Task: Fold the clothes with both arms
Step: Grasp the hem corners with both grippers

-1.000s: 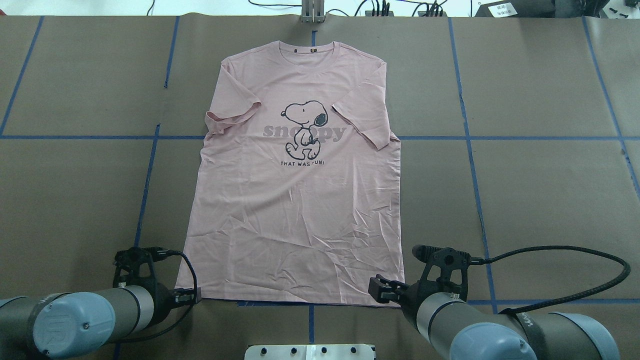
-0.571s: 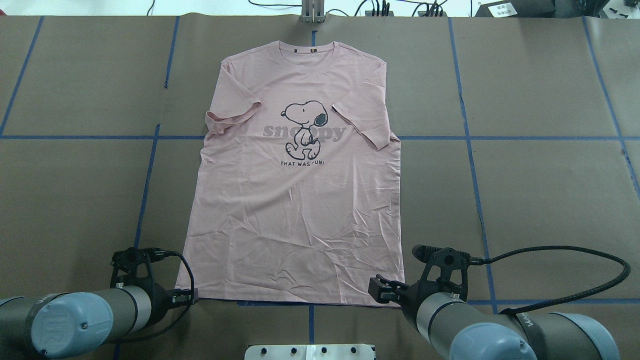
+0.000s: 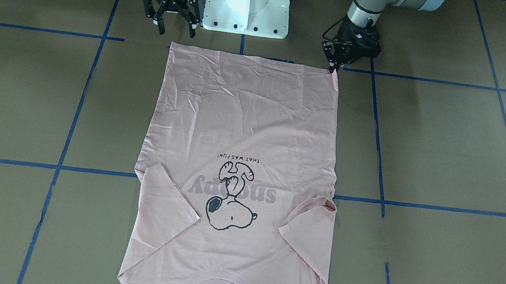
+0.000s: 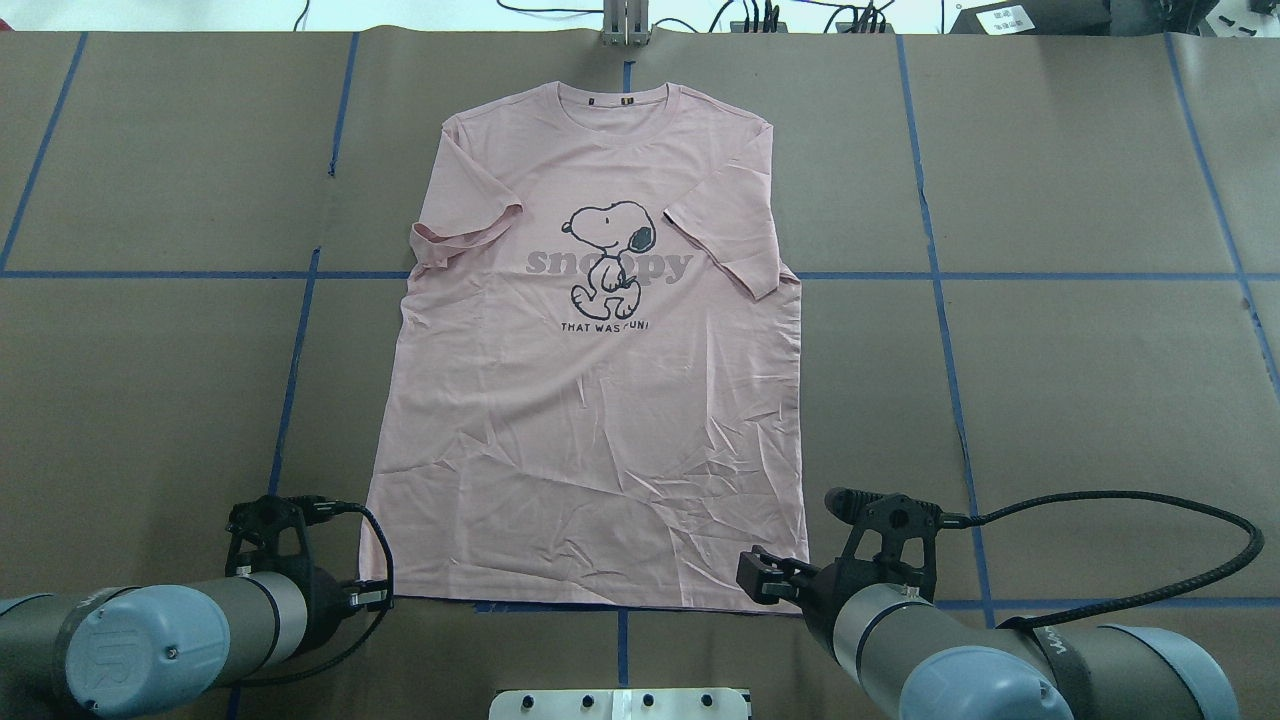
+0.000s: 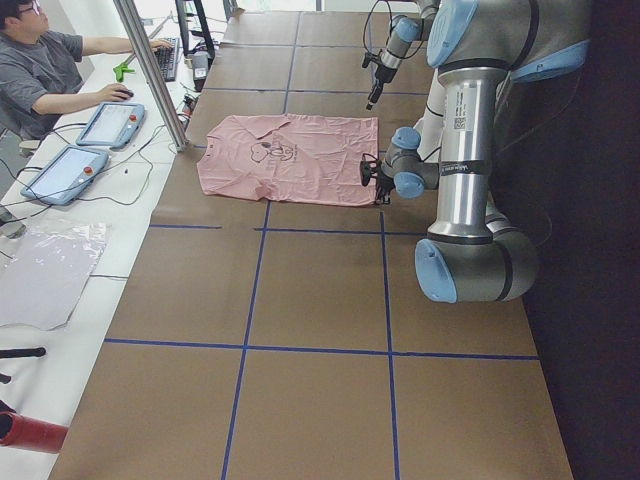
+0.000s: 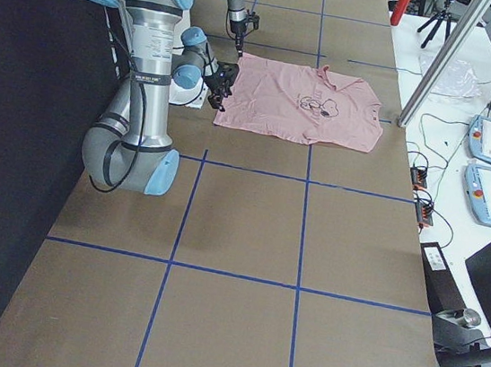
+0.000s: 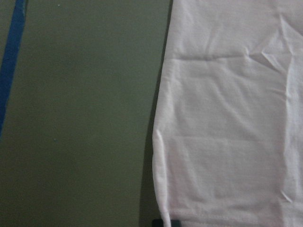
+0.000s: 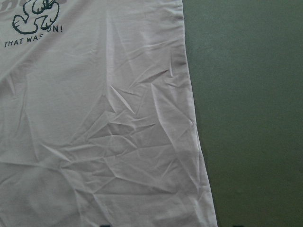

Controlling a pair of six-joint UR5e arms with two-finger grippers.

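Observation:
The pale pink T-shirt lies flat and face up on the brown table, with its collar far from the robot and its hem toward the base. In the overhead view the T-shirt has both sleeves folded inward. My left gripper is down at the hem's left corner, fingers drawn together on the fabric; the overhead view puts the left gripper at that same corner. My right gripper hovers open just short of the hem's other corner. The right wrist view shows wrinkled cloth below it.
The white pedestal base stands between the arms, just behind the hem. Blue tape lines cross the brown table cover. A metal post stands beyond the collar. A person sits at a side desk with tablets.
My left gripper closed at the hem's left corner, and that corner drew in a little. My right gripper and the rest of the shirt stayed put.

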